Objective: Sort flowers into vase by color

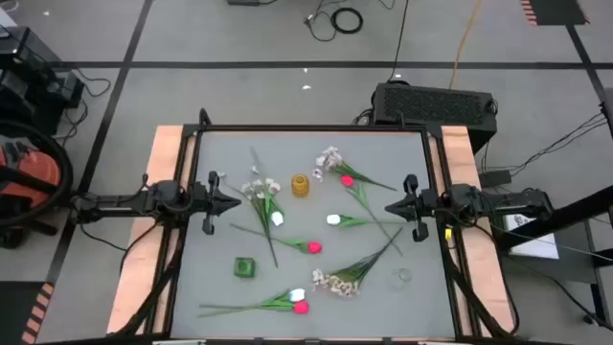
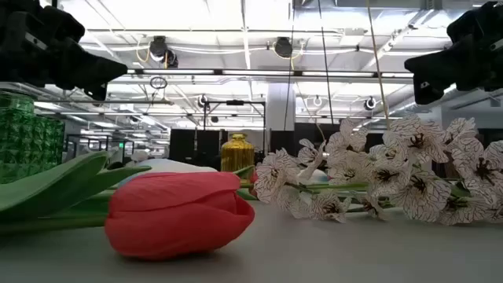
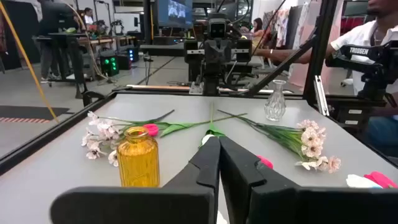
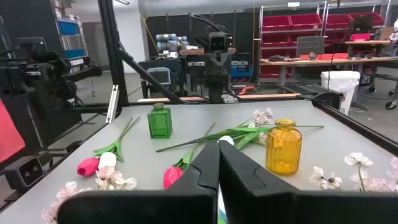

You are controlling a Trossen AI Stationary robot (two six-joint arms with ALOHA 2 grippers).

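Pink-red tulip [image 2: 177, 214] filling low view; high view with 2 closed end effectors, left [image 1: 233, 200], right [image 1: 391, 208].

In the low view the green vase [image 2: 27, 137] is cut off by the frame's edge, and the yellow vase [image 2: 236, 153] stands half hidden behind flowers [image 2: 377, 177]. From above, the clear vase [image 1: 400, 277] is faint, perhaps barely discernible.

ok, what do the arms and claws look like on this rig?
Both arms are black and slim, built of jointed segments. The left claw and right claw each end in two flat, tapered black fingers. A small yellow mark sits on the right arm behind its wrist.
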